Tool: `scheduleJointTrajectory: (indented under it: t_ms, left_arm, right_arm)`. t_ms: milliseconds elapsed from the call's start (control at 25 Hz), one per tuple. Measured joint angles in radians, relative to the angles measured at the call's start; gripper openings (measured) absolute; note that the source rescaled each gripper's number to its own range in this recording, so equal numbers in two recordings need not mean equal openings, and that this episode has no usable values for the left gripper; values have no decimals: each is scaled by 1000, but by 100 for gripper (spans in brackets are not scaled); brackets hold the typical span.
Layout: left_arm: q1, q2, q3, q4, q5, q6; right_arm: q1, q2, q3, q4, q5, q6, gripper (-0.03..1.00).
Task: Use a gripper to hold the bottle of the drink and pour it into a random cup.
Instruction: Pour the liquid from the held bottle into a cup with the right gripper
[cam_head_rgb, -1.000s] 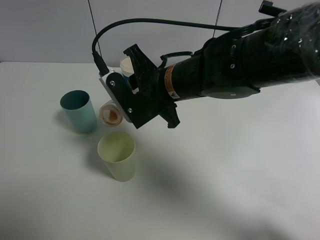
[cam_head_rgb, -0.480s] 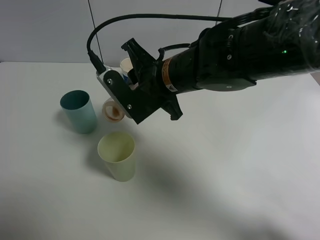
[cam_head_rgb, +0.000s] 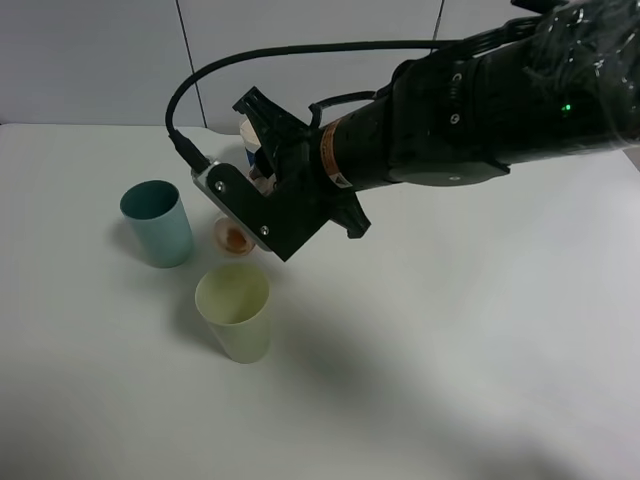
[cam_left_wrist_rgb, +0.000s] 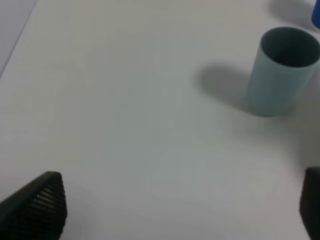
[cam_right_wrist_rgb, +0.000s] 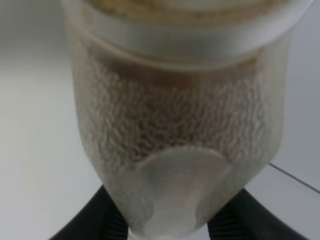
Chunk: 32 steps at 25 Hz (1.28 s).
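Right arm reaches across from the right and far side of the tabletop (cam_head_rgb: 450, 350) to the left of the middle. Right gripper (cam_head_rgb: 250, 185) is clamped tight on the bottle (cam_head_rgb: 235, 237). The black finger plates sit on either side of the bottle's body, and the wrist view shows them hugging its lower part.

Bottle: tipped steeply, open mouth facing down and toward the near-left. Brown drink is visible inside the mouth and, in the wrist view, through the dimpled translucent wall up to the neck ring. No stream can be made out.

Yellow-green cup (cam_head_rgb: 237, 315): upright, nearest to the camera. The bottle mouth shows just beyond its far rim, slightly left of the rim's middle (how high it is above the cup cannot be judged from this angle).

Teal cup (cam_head_rgb: 158, 222): upright, to the left of the bottle mouth and apart from the yellow-green cup.

White cup with a blue band (cam_head_rgb: 249, 133): mostly hidden behind the gripper on the far side.

Black cable (cam_head_rgb: 190, 85): loops up from the gripper's left side and back over the arm.

Left gripper (cam_left_wrist_rgb: 175, 215): fingers spread wide, nothing between them, low over bare tabletop with the teal cup ahead of it.
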Motion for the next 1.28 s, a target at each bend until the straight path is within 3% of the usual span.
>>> scheduleJointTrajectory:
  t_ms: [640, 960, 1280]
  left_arm:
    - [0, 0, 0, 0, 0, 0]
    - [0, 0, 0, 0, 0, 0]
    - [0, 0, 0, 0, 0, 0]
  right_arm:
    - [17, -3, -10, 0, 63, -61, 0]
    - [17, -3, -10, 0, 70, 16, 0]
    - [17, -3, -10, 0, 70, 19, 0]
